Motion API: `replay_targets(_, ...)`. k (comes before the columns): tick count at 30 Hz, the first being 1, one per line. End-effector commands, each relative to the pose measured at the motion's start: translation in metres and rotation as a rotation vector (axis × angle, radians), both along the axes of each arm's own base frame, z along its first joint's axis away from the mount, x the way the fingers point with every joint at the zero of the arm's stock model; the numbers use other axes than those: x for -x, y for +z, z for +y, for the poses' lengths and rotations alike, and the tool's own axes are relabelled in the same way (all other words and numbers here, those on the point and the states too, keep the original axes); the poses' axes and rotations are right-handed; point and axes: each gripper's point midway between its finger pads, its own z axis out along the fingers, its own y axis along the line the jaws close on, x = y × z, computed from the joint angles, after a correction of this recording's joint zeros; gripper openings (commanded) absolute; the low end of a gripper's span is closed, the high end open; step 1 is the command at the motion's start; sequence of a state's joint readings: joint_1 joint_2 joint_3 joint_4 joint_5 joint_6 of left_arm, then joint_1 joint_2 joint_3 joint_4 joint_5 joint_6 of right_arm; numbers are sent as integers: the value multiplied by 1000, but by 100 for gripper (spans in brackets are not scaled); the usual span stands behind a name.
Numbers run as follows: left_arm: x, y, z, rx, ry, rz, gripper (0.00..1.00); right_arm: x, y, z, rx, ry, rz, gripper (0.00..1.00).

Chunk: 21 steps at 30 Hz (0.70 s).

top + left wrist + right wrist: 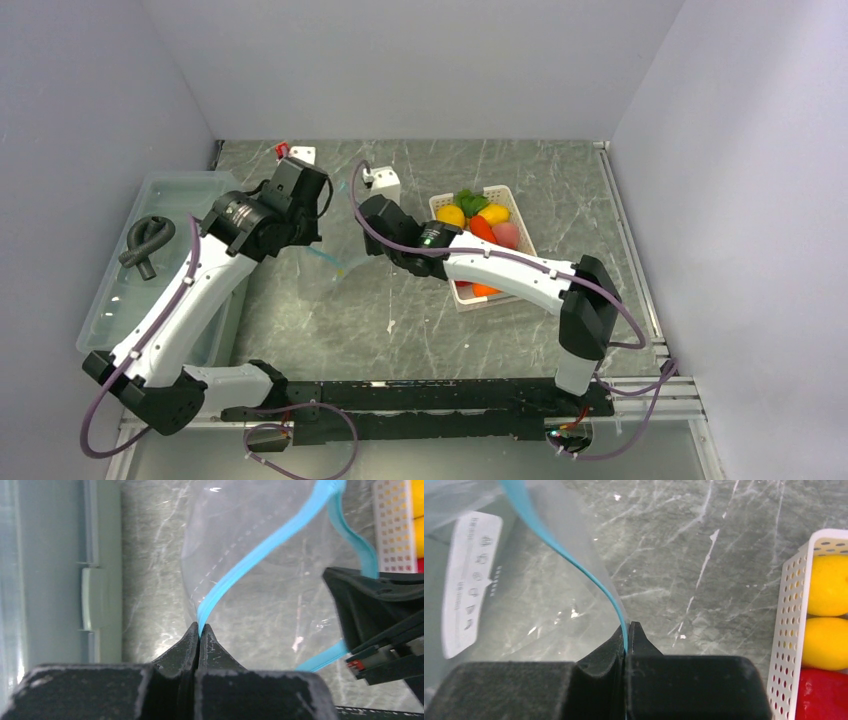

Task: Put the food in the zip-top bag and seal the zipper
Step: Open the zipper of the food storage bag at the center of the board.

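**benchrat:** Where's the zip-top bag (260,595) sitting right now? I'm only making out a faint shimmer in the overhead shot.

**yamfan:** It's hanging out to the left of the white basket (520,206), between the basket and the translucent bin (180,186). 2 grippers are holding it by the mouth. The left gripper (200,631) is squeezing its fingers tight on the teal zipper (260,550) at the end farther from the basket. The right gripper (628,631) is clamping the same strip at the end nearer the basket. The strip is bowing between them, so the mouth is gaping a bit. A white printed label (471,580) is showing on the clear plastic.

**benchrat:** And the food?

**yamfan:** All of it that I can see is lying inside the basket, none in the bag. 2 yellow fruits (828,585) are resting against the perforated wall, with the red pepper (821,696) just beside them. The green leafy piece (470,200) is sitting at the basket's far end.

**benchrat:** Anything getting in the way?

**yamfan:** The right arm (520,275) is stretching straight across the near half of the basket, hiding whatever is lying there. A coiled black hose (147,243) is lying on the bin lid, well apart from the basket. The rest is grey marbled table (450,335).
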<state>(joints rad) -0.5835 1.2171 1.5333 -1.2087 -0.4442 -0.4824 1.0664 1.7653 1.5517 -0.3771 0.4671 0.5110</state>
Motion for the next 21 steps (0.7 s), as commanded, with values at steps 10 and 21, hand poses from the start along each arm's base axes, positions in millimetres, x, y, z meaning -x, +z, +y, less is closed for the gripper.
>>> replay_targets(10,-5,27,52,-298,133,-33,0,-20,-39,-29,-121,-102,98,0)
replay_targets(21,-20,12,37,-331,86,-6,0,-13,-51,-21,-191,-41,146,0)
